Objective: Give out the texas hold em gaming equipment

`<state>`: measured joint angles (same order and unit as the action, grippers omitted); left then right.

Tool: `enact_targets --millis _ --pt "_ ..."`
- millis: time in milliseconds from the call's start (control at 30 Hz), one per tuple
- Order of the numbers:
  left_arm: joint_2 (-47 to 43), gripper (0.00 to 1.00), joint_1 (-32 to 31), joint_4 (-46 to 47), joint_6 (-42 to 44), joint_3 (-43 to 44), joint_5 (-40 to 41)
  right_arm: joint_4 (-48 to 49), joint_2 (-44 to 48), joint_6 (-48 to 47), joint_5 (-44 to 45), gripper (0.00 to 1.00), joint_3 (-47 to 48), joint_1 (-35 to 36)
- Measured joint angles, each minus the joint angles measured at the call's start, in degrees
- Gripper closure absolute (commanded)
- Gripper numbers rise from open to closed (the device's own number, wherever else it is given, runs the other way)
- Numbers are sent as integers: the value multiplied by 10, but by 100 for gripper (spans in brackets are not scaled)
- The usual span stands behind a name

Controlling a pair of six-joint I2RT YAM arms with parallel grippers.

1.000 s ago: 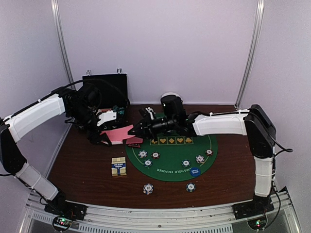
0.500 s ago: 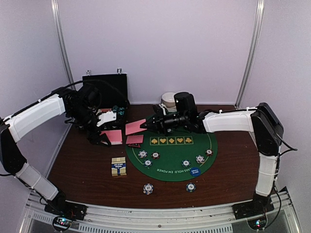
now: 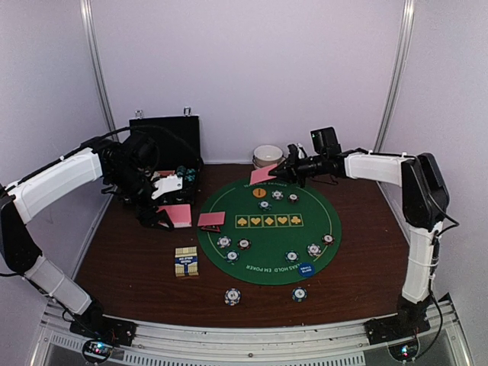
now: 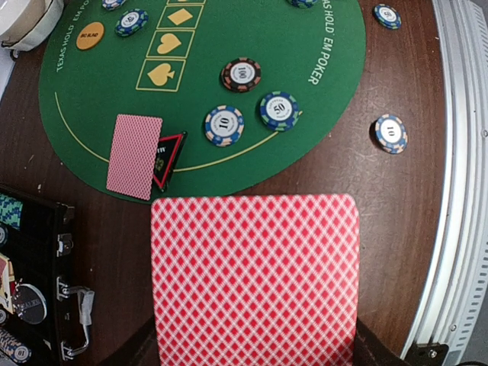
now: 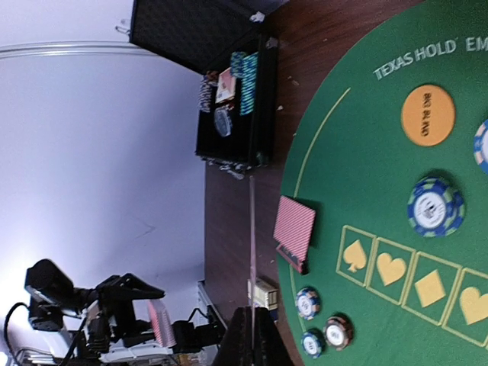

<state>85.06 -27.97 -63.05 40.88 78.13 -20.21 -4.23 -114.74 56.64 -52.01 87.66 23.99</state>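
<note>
Right gripper [image 3: 284, 172] is pinched shut on a pink card [image 3: 263, 174] that pokes out to its left, long axis sideways, over the mat's [image 3: 267, 236] top edge by the orange button [image 3: 259, 183]. Left gripper [image 3: 158, 218], clamped on a deck of cards at centre-left, sits farther off.

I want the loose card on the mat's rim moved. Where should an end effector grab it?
Probably pinch the card by its long edge that overlaps the red triangle marker, coming in low from the middle of the mat. That edge looks propped off the felt, leaving room for a finger underneath; the rest lies flat.
</note>
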Motion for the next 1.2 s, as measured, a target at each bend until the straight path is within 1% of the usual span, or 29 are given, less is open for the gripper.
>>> enact_targets --millis 233,400,633,700,800,867,967,1200 --pt "0 100 0 -1 0 0 0 -133 -109 -106 63 100 152 -12" --pt "0 100 0 -1 0 0 0 -171 -173 -132 90 100 210 -11" --pt "0 100 0 -2 0 0 -1 -183 -231 -137 112 100 253 -12" --pt "0 100 0 -2 0 0 -1 -185 -243 -141 118 95 264 -12" --pt "0 100 0 -2 0 0 -1 -197 -248 -153 132 84 271 -12" --pt "0 100 0 -2 0 0 -1 -205 -248 -163 143 72 276 -12" --pt "0 100 0 -2 0 0 -1 -216 -248 -179 157 60 280 -12" --pt "0 100 0 -3 0 0 -1 -249 -243 -210 186 42 282 -12"
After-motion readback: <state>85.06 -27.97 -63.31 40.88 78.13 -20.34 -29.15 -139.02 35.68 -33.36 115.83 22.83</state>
